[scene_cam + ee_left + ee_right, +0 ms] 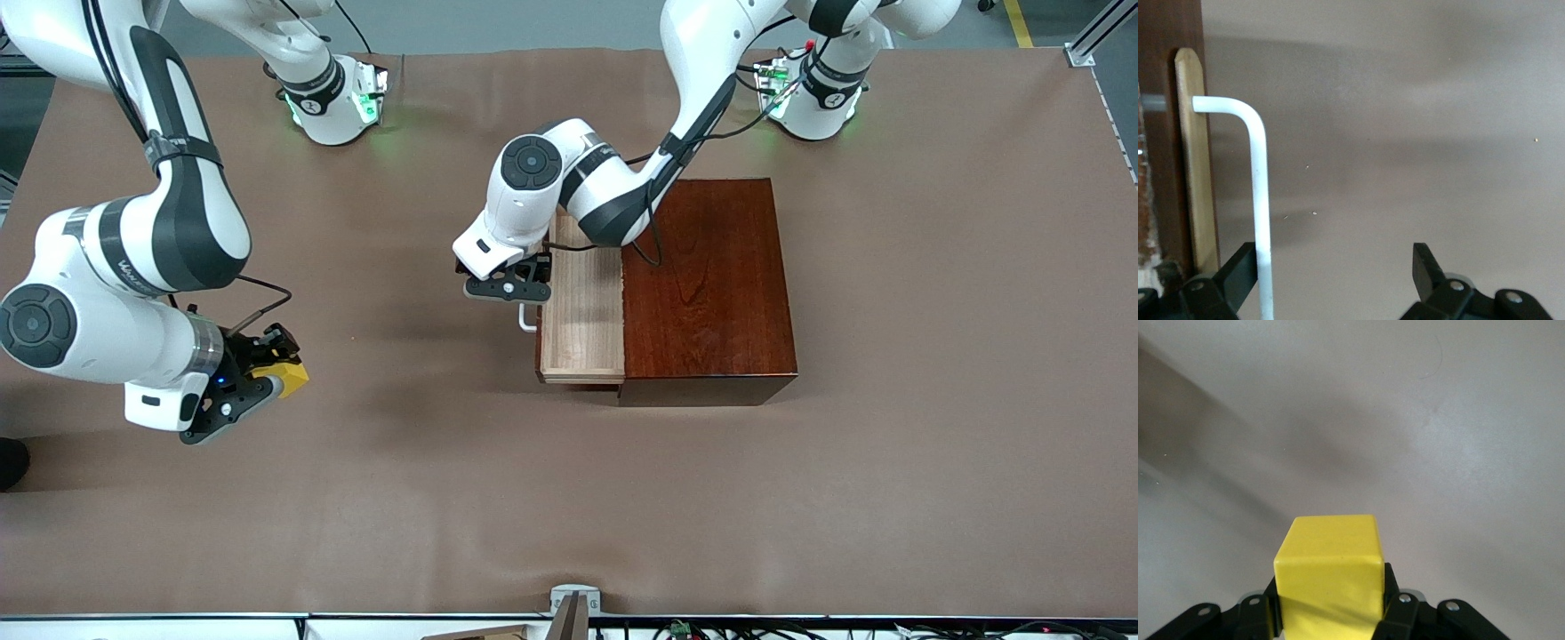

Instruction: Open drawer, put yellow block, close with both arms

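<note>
Right wrist view: right hand (1331, 617) tight around yellow block (1330, 577).

Even bright light, soft shadows, sharp focus.

A glossy dark reddish-brown wooden box (711, 289) holds a pale, matt bare-wood drawer (582, 311) with a smooth white handle (1258, 193). The yellow block (1330, 577) looks smooth, slightly shiny. The table (933, 444) covering is matt brown.
</note>
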Action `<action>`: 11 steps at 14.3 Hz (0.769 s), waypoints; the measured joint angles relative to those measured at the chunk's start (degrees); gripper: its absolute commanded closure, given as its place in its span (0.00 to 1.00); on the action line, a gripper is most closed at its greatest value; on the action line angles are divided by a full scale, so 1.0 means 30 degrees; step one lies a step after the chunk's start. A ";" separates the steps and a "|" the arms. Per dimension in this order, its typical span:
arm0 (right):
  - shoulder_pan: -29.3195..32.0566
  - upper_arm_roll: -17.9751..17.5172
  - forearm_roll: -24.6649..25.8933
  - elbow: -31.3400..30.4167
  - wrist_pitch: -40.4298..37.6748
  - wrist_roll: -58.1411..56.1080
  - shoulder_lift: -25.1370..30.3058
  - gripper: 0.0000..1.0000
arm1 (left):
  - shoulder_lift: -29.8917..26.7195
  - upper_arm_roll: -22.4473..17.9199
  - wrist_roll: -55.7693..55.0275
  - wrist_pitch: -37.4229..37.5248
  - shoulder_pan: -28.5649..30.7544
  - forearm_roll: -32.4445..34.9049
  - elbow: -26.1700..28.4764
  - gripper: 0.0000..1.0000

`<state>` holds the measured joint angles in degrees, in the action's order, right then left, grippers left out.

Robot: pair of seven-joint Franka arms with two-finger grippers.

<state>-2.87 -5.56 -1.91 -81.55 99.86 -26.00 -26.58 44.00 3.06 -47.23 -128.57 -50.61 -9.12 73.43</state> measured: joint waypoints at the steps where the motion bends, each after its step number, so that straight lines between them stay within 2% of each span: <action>1: 0.0000 -0.0004 -0.0001 0.0000 0.0000 -0.0127 0.0000 1.00 | 0.0000 0.0003 -0.0038 -0.0002 0.0005 -0.0056 -0.0040 0.00; 7: 0.0000 -0.0015 -0.0003 0.0000 0.0000 -0.0637 0.0011 1.00 | -0.0333 0.0336 -0.0808 0.0712 0.0401 -0.1009 -0.1007 0.00; 11: -0.0010 -0.0084 -0.0013 0.0001 -0.0001 -0.1317 0.0108 1.00 | -0.1303 0.0115 -0.1162 0.2534 0.0503 -0.1017 -0.1260 0.00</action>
<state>-2.90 -5.81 -1.95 -81.55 99.85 -29.95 -26.25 40.10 3.41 -50.72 -120.97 -49.10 -12.17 69.65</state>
